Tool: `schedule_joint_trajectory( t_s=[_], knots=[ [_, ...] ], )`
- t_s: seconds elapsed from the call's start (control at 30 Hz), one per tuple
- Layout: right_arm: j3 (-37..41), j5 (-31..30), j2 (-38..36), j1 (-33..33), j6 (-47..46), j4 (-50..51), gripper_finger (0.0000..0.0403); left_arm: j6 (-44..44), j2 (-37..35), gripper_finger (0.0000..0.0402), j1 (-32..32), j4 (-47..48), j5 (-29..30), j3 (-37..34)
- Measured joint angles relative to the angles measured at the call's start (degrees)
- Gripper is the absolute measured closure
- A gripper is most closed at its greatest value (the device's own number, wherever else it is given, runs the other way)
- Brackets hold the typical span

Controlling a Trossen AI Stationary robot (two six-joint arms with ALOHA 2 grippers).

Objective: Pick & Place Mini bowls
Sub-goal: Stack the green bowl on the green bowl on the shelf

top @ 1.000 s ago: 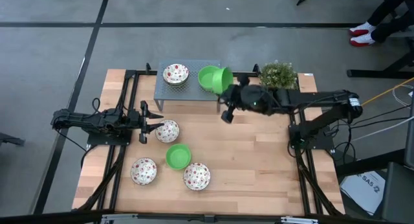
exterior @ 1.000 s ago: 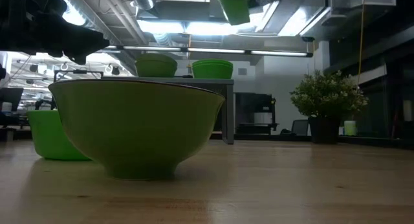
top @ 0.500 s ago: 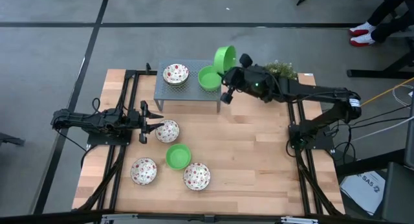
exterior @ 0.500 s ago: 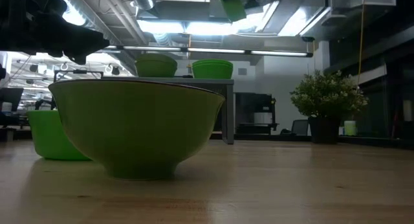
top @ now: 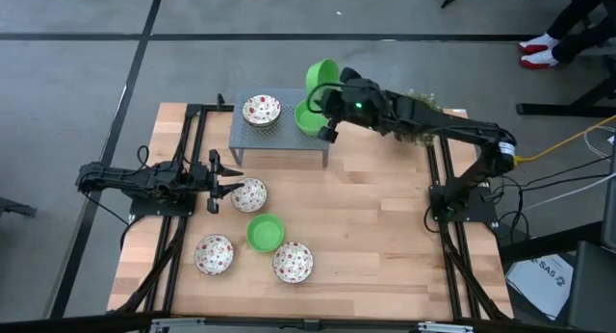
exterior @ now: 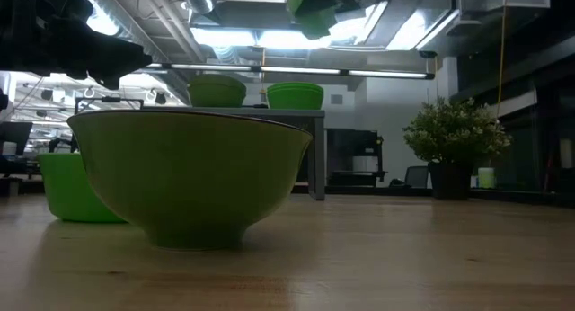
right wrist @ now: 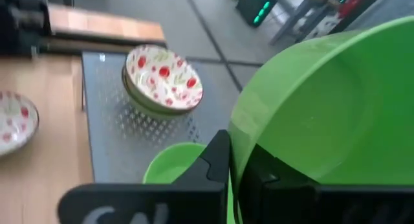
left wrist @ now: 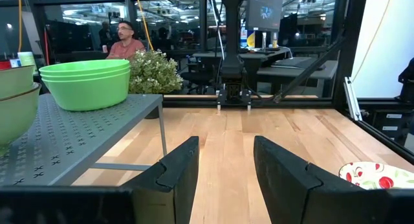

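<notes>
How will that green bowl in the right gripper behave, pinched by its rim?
The green bowl likely stays rigid: pinched at the rim by the right gripper, it keeps its round shape. Probably light, hanging tilted from one edge. The glossy wall may slip.

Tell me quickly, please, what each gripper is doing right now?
Left gripper: open, empty, well above the table by a speckled bowl.
Right gripper: shut on a green bowl, above the shelf.

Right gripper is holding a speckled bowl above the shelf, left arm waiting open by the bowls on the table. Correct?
Not quite. The bowl in the right gripper is plain green, as the right wrist view shows. It is above the shelf, and the left gripper does wait open by the table bowls.
</notes>
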State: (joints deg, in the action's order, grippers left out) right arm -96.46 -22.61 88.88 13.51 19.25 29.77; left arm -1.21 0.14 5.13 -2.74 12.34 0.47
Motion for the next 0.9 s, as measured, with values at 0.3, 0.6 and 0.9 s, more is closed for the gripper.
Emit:
schedule_joint_trajectory(
  t_s=[0.3, 0.6, 0.9],
  knots=[
    [-16.0, 5.0, 10.4, 2.0, 4.2, 15.9, 0.0389, 0.0, 0.0, 0.0258, 0.0, 0.0, 0.0, 0.0],
    [-24.5, 11.2, 16.9, 4.0, 6.9, 25.3, 0.0389, 0.0, 0.0, 0.0258, 0.0, 0.0, 0.0, 0.0],
    [-24.9, 13.8, 18.5, 4.3, 9.9, 29.4, 0.0389, 0.0, 0.0, 0.0258, 0.0, 0.0, 0.0, 0.0]
  ],
)
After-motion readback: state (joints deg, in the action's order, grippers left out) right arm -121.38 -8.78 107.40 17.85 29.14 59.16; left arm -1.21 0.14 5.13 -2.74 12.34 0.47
